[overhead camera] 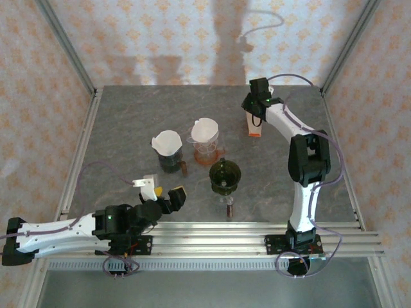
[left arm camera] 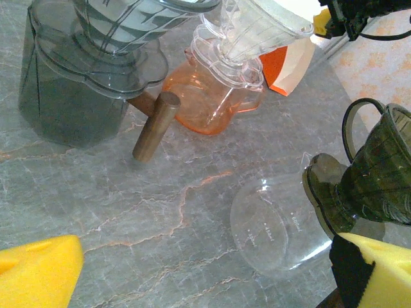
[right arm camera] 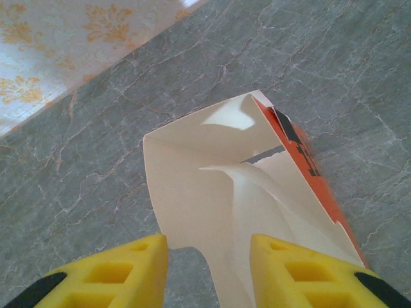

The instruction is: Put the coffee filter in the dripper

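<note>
First, at the near edge of the grey marbled table point(overhead camera: 122, 122), the left gripper point(overhead camera: 168, 192) hangs low above the surface. Its yellow fingers point(left arm camera: 38, 273) are spread wide with nothing between them.

Just beyond it stands the dark green dripper point(overhead camera: 225, 174), upright. In the left wrist view a clear oval part point(left arm camera: 276, 224) with faint printed marks lies at its foot; it cannot be determined whether the two are joined.

Farther back stand two more drippers, side by side:
- Left: the smoky grey dripper point(overhead camera: 169, 159), with a brown wooden handle point(left arm camera: 156, 125) and a white paper filter point(overhead camera: 167, 141) seated in its cone.
- Right: a clear dripper point(left arm camera: 247, 32) on an orange vessel point(overhead camera: 209, 156), also with a white filter point(overhead camera: 204, 130) in it.

At the far right of the table stands the orange-and-white filter box point(right arm camera: 192, 160), well apart from the green dripper. Its top is open and white coffee filters point(right arm camera: 263, 205) show inside. The right gripper point(overhead camera: 255, 120) is directly above the box. Its yellow fingers point(right arm camera: 128, 269) are apart, the gap narrower than the box mouth, gripping nothing.
</note>
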Robot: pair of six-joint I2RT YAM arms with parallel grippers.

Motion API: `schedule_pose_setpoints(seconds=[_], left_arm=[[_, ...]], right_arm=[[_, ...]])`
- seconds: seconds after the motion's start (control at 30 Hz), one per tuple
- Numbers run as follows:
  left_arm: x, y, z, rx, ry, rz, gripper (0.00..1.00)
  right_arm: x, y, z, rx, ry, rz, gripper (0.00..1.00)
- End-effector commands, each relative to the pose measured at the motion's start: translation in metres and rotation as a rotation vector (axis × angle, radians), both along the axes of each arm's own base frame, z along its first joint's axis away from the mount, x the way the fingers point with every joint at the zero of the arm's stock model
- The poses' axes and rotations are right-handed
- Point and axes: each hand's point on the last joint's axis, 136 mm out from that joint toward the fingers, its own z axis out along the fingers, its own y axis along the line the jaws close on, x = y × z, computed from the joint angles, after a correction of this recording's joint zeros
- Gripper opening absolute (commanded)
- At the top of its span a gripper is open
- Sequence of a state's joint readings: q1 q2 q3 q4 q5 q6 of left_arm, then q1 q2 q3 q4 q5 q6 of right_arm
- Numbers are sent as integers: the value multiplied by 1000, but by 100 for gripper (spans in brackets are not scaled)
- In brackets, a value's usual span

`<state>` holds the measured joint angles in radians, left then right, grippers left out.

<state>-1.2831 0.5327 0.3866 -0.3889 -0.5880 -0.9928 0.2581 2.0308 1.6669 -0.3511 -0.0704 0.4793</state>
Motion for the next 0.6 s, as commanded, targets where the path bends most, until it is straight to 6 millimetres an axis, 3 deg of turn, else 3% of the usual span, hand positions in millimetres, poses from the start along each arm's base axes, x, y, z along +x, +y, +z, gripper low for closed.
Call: schedule_pose_setpoints(seconds=[0.0,0.33,0.57], left_arm=[[5,3,17,-18,-46,30,100],[5,6,15,-21,-42,41,100],[5,10,15,-29,-40,51,100]], right_arm=[[3,-11,-3,-22,12,-52,36],[4,-12,-22,-37,54,-59,28],[0,-14,-27,-69,76,-39,13]])
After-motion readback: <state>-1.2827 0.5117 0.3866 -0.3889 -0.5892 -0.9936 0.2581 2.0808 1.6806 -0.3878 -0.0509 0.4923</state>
